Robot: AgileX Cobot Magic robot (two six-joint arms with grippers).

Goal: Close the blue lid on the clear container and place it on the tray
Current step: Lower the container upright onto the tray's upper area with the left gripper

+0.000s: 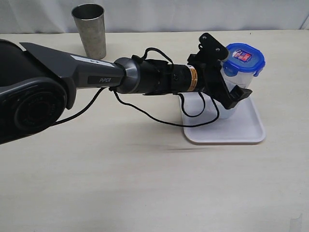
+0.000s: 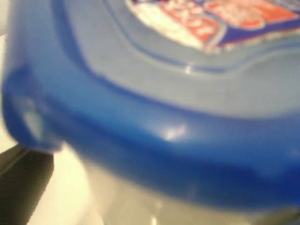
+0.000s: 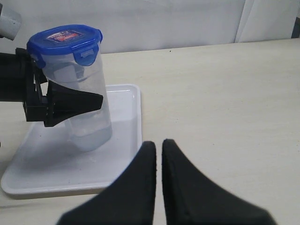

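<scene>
Left hand (image 1: 234, 73) released, fingers (image 3: 75, 101) either side of container (image 1: 241, 82). Container stands on tray (image 1: 241, 133) between the fingers, lid (image 1: 245, 58) on top, above the fingers. Right hand (image 3: 159, 154) clenched, empty, well apart.

The left arm (image 1: 145, 77) bars the middle of the tabletop (image 1: 145, 193), and its cable (image 1: 159, 118) loops below it. The left gripper (image 1: 227, 72) flanks the clear container (image 1: 236, 82) on the tray (image 1: 241, 133). A steel cup (image 1: 90, 29) stands well behind. The near side is open.
</scene>
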